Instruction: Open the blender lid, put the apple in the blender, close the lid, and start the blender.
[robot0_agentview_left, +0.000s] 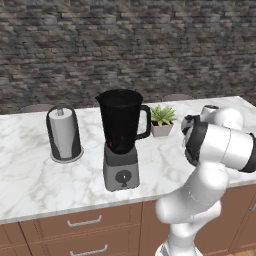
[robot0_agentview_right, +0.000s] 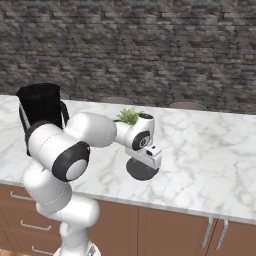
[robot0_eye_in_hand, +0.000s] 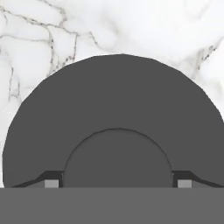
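The blender (robot0_agentview_left: 121, 135) stands on the marble counter with its jar top uncovered, and it also shows at the left edge (robot0_agentview_right: 42, 107). A dark-red shape low inside the jar is the apple (robot0_agentview_left: 116, 142). The blender lid (robot0_agentview_right: 140, 172), a dark grey disc, lies flat on the counter to the right of the blender. My gripper (robot0_agentview_right: 150, 159) points straight down onto it. In the hand view the lid (robot0_eye_in_hand: 113, 96) spreads wide, and my gripper (robot0_eye_in_hand: 118, 181) has one fingertip (robot0_eye_in_hand: 51, 183) pressed against each side of the raised centre knob.
A white paper-towel roll (robot0_agentview_left: 64, 134) in a dark holder stands left of the blender. A small potted plant (robot0_agentview_left: 162, 120) sits behind the lid, close to my forearm. The counter's front edge (robot0_agentview_right: 165, 204) runs just below the lid, with drawers underneath.
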